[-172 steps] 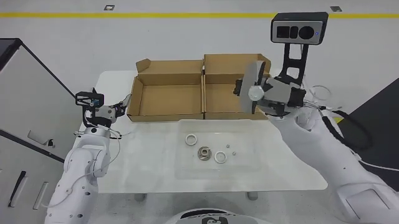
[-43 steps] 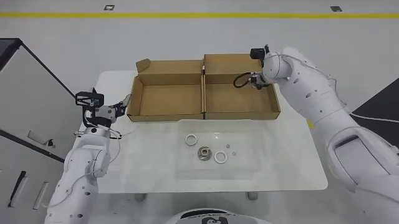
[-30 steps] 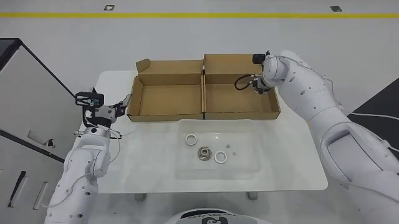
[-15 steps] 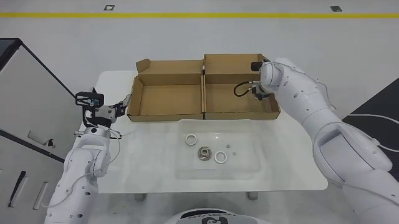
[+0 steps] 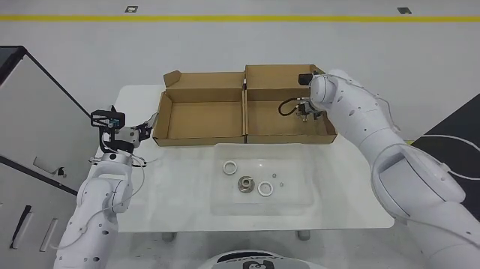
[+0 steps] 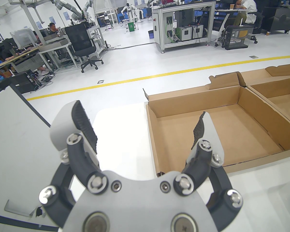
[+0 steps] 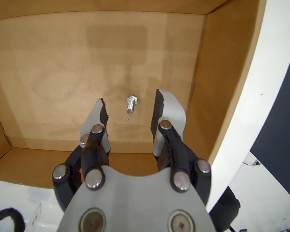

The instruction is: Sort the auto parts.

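I had the right gripper [image 7: 130, 97] hanging jaws-apart and empty over the bolt [image 7: 131, 105] lying loose near the right edge of the right-hand box [image 7: 62, 49], left gripper [image 6: 139, 112] spread wide too, and I feared a sloppy retreat would nudge that bolt or clip the wall.

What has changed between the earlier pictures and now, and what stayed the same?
The right gripper swung from close under the top camera out over the right-hand brown cardboard box, then drew slightly toward its near wall. It is open above a small silver metal bolt on the box floor. The left gripper and the small rings in the clear plastic tray kept their places.
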You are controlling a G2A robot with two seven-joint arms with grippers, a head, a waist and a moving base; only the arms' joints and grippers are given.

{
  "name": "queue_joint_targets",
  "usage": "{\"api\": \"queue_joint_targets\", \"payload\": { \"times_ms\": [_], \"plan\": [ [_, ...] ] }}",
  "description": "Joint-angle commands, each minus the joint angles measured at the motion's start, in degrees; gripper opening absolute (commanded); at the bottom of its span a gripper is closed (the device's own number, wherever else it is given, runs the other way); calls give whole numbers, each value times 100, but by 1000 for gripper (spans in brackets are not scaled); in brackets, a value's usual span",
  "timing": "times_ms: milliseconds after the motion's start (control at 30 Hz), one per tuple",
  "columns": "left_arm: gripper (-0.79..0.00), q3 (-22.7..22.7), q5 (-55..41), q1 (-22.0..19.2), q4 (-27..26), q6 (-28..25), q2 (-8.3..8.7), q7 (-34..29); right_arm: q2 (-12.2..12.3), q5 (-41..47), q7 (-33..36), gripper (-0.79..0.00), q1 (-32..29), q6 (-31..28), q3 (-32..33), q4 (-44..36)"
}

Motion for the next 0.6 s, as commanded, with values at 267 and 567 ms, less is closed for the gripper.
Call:
{"api": "queue_joint_targets", "payload": {
  "times_ms": [267,567],
  "plan": [
    [0,0,0,0,0,0,0,0,158,-275,-32,0,12,-297,255,-699],
    [0,0,0,0,0,0,0,0,731,-1173,588,0,-726,-515,967,-3182]
  ]
}}
